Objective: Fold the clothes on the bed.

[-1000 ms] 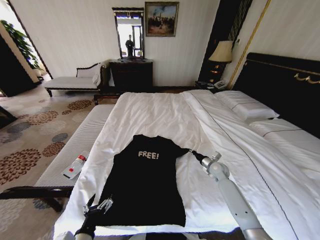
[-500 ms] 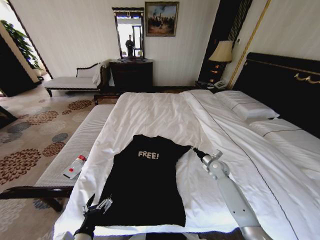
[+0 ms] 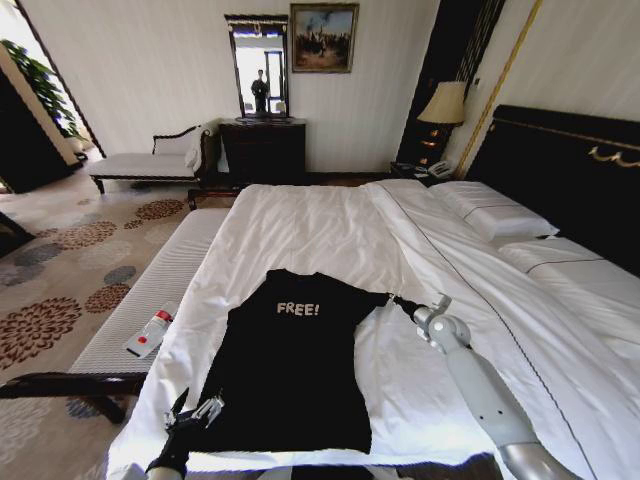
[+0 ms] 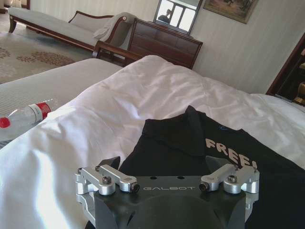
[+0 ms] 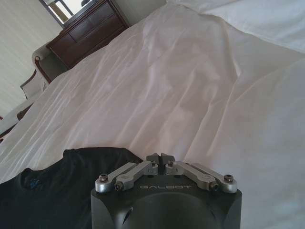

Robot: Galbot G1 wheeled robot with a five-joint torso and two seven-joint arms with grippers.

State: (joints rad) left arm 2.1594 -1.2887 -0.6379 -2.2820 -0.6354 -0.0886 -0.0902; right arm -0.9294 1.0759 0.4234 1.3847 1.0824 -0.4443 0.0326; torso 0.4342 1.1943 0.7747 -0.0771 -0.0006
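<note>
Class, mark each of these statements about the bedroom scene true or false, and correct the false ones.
1. The black T-shirt lies spread on the white duvet with its "FREE!" lettering facing up. True.
2. The right end effector is at the shirt's sleeve, its fingers closed together. True.
3. The left end effector is raised high above the pillows. False: it sits low at the shirt's bottom corner, near the edge of the bed, fingers apart.
4. A plastic bottle with a red cap lies on the bench beside the bed. True.
5. The T-shirt is already folded in half. False: it lies flat at full length.
</note>
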